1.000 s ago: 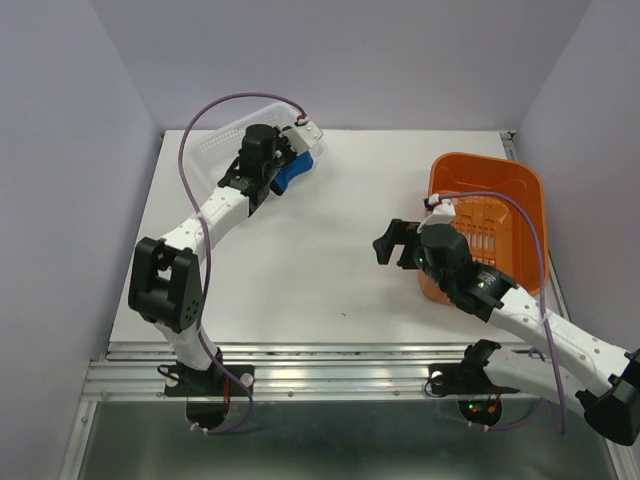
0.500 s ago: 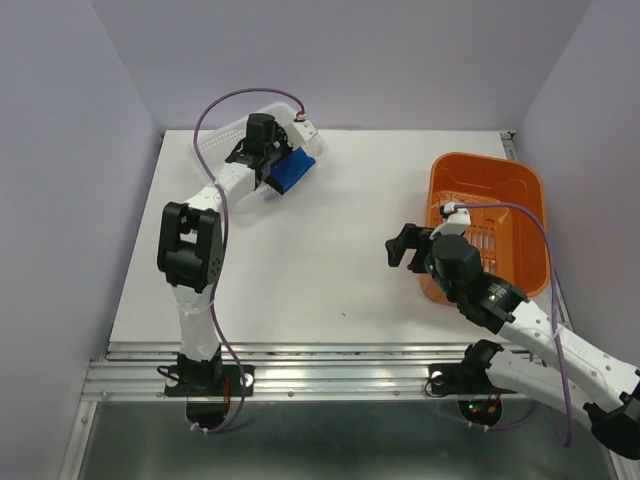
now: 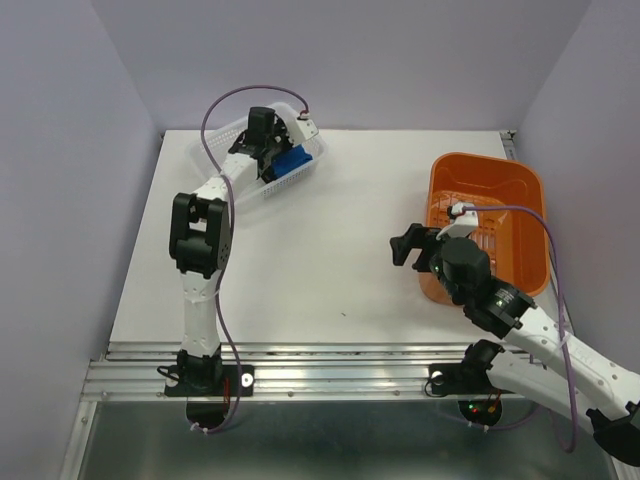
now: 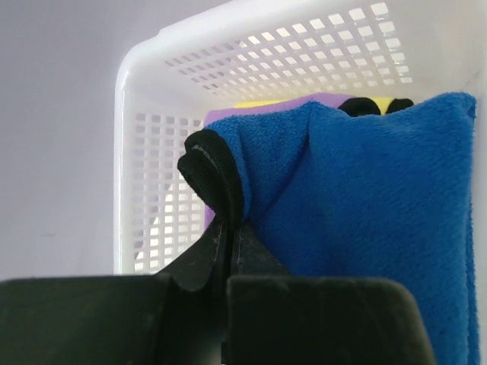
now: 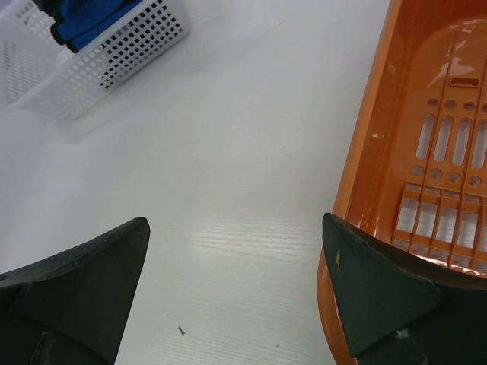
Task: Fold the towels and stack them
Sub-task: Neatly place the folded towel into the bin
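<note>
My left gripper point(image 3: 275, 158) is over the white mesh basket point(image 3: 222, 150) at the back left, shut on the black-edged corner of the bright blue towel point(image 3: 291, 163). In the left wrist view the blue towel point(image 4: 365, 220) hangs from my shut gripper point(image 4: 227, 251) inside the basket point(image 4: 152, 152). A purple towel point(image 4: 228, 115) and a yellow towel point(image 4: 255, 103) show behind it in the basket. My right gripper point(image 3: 408, 243) is open and empty above the table, just left of the orange basket point(image 3: 500, 180). In the right wrist view the gripper point(image 5: 236, 266) has its jaws wide apart.
The orange basket point(image 5: 426, 152) is empty and lies close against my right gripper's right finger. The white mesh basket point(image 5: 106, 61) with the blue towel point(image 5: 91, 15) shows at the top left of the right wrist view. Purple walls surround the white table point(image 3: 320, 250).
My left gripper has lowered the blue towel from over the basket's right rim into the basket. The left arm has straightened toward the back. My right arm has moved slightly to the right.
</note>
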Robot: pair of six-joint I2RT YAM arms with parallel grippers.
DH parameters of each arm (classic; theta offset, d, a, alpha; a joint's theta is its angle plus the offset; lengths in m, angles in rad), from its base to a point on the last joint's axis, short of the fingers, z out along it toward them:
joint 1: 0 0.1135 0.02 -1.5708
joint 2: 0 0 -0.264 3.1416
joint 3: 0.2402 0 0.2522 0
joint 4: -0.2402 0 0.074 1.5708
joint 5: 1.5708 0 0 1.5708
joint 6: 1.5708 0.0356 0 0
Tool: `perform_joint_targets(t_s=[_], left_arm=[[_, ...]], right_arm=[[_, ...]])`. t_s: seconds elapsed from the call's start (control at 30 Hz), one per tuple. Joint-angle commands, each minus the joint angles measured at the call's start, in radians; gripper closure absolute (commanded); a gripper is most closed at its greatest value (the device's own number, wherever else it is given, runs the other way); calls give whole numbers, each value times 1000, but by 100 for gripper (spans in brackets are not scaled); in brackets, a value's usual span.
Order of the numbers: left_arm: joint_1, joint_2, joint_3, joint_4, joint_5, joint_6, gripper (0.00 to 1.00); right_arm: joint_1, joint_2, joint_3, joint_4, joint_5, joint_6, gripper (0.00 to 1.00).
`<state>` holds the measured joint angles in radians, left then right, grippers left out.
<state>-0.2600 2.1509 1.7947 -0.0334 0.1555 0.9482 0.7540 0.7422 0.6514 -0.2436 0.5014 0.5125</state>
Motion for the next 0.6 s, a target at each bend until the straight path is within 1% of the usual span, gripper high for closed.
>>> perform_joint_targets(t_s=[0.0,0.07,0.13,0.23,0.57], left_arm=[[13,50,113,-20,12,38,100],[13,73,155,-39,3,61,100],[18,102,181,-42,-17,72,100],[37,132,218,-45,-19,61,100],[61,165,262,-19,16,60,100]], right_arm=[[7,-23,-6,87,-61,-46,0],[5,-18,-4,90,-58,-57,0],[7,-14,10,63,-19,-58,0],[7,-7,17,49,8,-55,0],[7,34,34,66,15,-58,0]])
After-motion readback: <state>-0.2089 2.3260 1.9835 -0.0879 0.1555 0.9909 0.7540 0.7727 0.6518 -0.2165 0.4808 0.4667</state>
